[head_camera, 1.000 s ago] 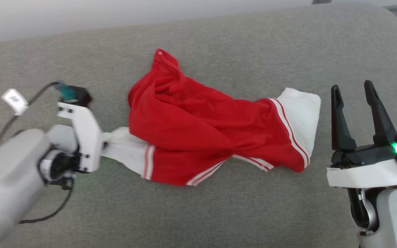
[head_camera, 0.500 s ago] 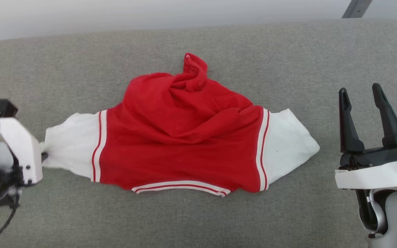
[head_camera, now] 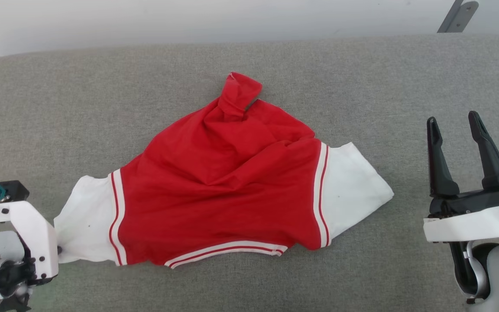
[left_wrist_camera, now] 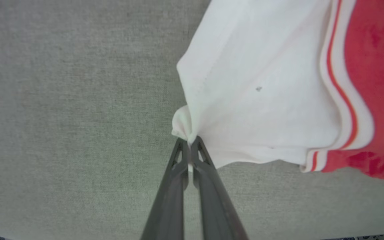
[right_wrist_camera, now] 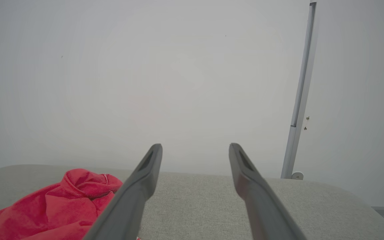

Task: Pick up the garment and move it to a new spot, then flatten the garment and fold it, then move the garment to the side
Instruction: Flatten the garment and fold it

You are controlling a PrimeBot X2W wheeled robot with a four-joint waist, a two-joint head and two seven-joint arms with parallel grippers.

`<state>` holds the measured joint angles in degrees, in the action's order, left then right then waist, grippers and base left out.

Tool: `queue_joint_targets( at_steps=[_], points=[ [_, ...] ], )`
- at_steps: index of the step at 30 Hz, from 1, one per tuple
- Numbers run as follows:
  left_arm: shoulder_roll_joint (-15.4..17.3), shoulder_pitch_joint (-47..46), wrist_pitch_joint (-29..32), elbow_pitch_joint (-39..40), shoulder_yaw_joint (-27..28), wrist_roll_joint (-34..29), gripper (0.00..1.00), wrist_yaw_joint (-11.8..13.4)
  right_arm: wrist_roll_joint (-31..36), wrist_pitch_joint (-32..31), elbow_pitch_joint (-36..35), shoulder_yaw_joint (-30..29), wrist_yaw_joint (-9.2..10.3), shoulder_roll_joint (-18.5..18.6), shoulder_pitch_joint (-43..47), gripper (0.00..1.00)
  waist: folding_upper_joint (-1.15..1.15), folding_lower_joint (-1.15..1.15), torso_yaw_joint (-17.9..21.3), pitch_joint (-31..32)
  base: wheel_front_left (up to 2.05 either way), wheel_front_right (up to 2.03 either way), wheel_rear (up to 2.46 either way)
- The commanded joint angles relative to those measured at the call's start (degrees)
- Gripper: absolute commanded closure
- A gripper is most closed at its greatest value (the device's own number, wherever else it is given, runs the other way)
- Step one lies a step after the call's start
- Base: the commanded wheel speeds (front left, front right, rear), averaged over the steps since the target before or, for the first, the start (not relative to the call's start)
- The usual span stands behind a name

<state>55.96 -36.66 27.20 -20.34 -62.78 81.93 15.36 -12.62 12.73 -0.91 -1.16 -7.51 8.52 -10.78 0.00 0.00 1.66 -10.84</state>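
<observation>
Watching the left gripper (left_wrist_camera: 189, 143): its two dark fingers are clenching tight on a tiny nip of white cloth, low centre of the left wrist frame. The garment (head_camera: 215, 195) is lying spread across the middle of the head frame on the grey cushion (head_camera: 102, 86). One white band (head_camera: 87, 225) is sitting at lower left, the other white band (head_camera: 349, 186) at centre right, and a twisted red knot (head_camera: 236, 93) is poking up at top centre. The right gripper (head_camera: 452, 118) is hanging at the right edge, fingers spread wide, gripping nothing and apart from the cloth.

My guess is it's working on the flattening bit. To do it well, I'd be dragging that corner low and sideways along the cushion rather than lifting, since fabric this thin is probably going to bunch. With so little cloth in the pinch, a hard tug is risking a slip. Getting the right gripper onto the opposite band would be giving tension both ways, and that knot is probably needing its own tug.

Hard to make out:
- In the head frame, the white wrist bracket (head_camera: 33, 234) is hiding the left fingertips.
- I'm not seeing how many layers are being pinched.
- Whatever's tucked under the red folds isn't showing.
- The right wrist frame is cutting the garment off at lower left.
</observation>
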Motion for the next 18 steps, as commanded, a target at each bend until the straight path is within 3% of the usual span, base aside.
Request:
queue_joint_targets(
  at_steps=[1, 5, 6, 7, 8, 9, 18],
  points=[
    [0.4, 1.1, -0.3, -0.3, -0.1, -0.3, 1.0, 0.5, -0.3, -0.1, 0.1, 0.1, 0.04, 0.2, 0.7, 0.0, 0.0, 0.0, 0.0, 0.2, 0.0, 0.0, 0.0],
    [0.3, 1.6, -0.6, -0.2, 0.5, 0.6, 1.0, 0.6, -0.4, -0.4, 0.0, 0.1, 0.04, 0.3, 1.2, 0.0, 0.0, 0.0, 0.0, 1.0, 0.0, 0.0, 0.0],
    [0.4, 1.7, -1.0, 0.1, 0.6, 0.5, 0.84, 0.3, -0.4, -0.5, -0.2, 0.2, 0.04, 0.2, 1.4, 0.0, 0.0, 0.0, 0.0, 1.1, 0.0, 0.0, 0.0],
    [0.6, 1.6, -1.4, 0.4, 0.8, 0.5, 0.6, 0.0, -0.4, -0.6, -0.3, 0.2, 0.04, 0.2, 1.7, 0.0, 0.0, 0.0, 0.0, 1.3, 0.0, 0.0, 0.0],
    [0.8, 1.6, -1.8, 0.8, 1.0, 0.5, 0.18, -0.4, -0.4, -0.6, -0.4, 0.2, 0.04, 0.1, 1.9, 0.0, 0.0, 0.0, -0.1, 1.4, 0.0, 0.0, 0.0],
    [1.0, 1.4, -2.0, 1.1, 1.1, 0.5, 0.0, -0.7, -0.5, -0.6, -0.5, 0.2, 0.04, 0.1, 2.0, 0.0, 0.0, 0.0, -0.1, 1.6, 0.0, 0.0, 0.0],
    [1.8, -1.5, -0.4, 1.7, 1.6, -0.2, 0.0, -1.7, -0.9, -1.5, -2.1, 0.8, 0.04, 0.4, 2.8, 0.0, 0.0, 0.0, 0.3, 1.1, 0.0, 0.0, 0.0]
  ],
)
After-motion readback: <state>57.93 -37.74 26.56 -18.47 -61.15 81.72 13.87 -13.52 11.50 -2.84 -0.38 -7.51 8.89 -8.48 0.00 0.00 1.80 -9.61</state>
